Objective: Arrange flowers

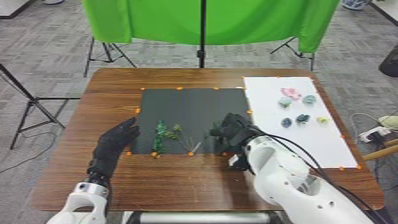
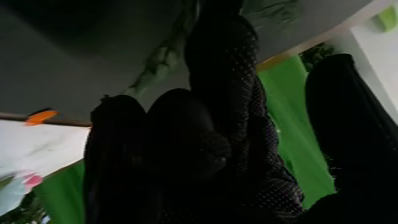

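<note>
One leafy sprig (image 2: pixel 160 61) close by the right hand (image 1: pixel 233 130): fingers pressed near each other, thumb well apart; contact can't be told. Judged step: setting or taking this sprig. Best pinched low on the stem, leaves free, released slowly lest it roll. Left hand (image 1: pixel 108 149) fairly straight-fingered, beside green stems (image 1: pixel 160 137) on dark mat (image 1: pixel 182 107). Brown table (image 1: pixel 169 76) beneath; blooms (image 1: pixel 303 118) on white sheet (image 1: pixel 275 85). Beyond: green cloth (image 1: pixel 160 22), grey floor (image 1: pixel 53 55).

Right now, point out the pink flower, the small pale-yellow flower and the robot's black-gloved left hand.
Pink flower (image 1: pixel 290 93): head view, on its petals.
Small pale-yellow flower (image 1: pixel 322 120): head view, middle of its bloom.
Black-gloved left hand (image 1: pixel 114 140): head view, middle of the glove.
</note>
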